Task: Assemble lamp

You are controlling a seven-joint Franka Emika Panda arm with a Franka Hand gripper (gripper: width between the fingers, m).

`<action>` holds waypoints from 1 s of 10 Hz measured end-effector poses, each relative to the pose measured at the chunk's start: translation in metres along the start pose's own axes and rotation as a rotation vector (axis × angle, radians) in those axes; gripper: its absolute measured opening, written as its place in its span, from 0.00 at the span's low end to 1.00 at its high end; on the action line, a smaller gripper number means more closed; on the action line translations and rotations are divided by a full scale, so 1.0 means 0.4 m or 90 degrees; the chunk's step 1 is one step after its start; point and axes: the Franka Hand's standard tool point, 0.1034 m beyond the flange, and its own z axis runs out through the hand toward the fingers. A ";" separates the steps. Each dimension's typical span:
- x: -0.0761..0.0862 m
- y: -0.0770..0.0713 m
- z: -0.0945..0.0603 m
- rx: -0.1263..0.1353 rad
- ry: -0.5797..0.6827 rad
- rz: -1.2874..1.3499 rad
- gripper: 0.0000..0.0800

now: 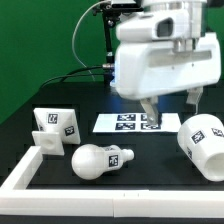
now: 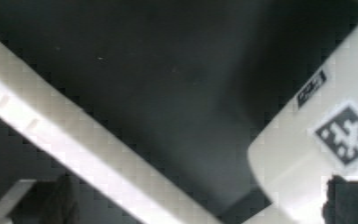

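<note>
The hand hangs above the near right part of the black worktop with its two fingers spread apart and nothing between them. In the exterior view, the finger toward the exterior view's left stands in front of the marker board. The other finger stands just above the upper edge of the shade; whether that finger touches the shade cannot be told. The shade lies on its side at the exterior view's right, below the hand, with one tag facing up. The bulb lies on its side near the middle of the worktop, well apart from the hand, toward the exterior view's left, with its tag turned toward the camera. The base stands farther toward the exterior view's left, near the bulb but apart from it, and is the part farthest from the hand. A white rail borders the worktop along the near edge and up the exterior view's left side. In the wrist view, a white tagged body, taken to be the shade, lies close beside one of the dark fingers, which are blurred. A long white strip crosses the dark surface diagonally; what it belongs to cannot be determined.
</note>
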 end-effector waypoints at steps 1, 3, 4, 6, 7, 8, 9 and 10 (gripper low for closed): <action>0.012 -0.010 -0.002 0.003 0.002 0.080 0.88; 0.038 -0.030 0.002 0.013 0.008 0.211 0.88; 0.046 -0.032 0.002 0.010 0.023 0.240 0.88; 0.047 -0.035 0.002 0.015 0.023 0.309 0.88; 0.043 -0.035 0.003 0.018 0.013 0.305 0.88; 0.043 -0.029 0.002 0.030 -0.026 0.309 0.88; 0.071 -0.020 0.005 0.033 -0.032 0.333 0.88; 0.077 -0.023 0.017 0.042 -0.065 0.355 0.88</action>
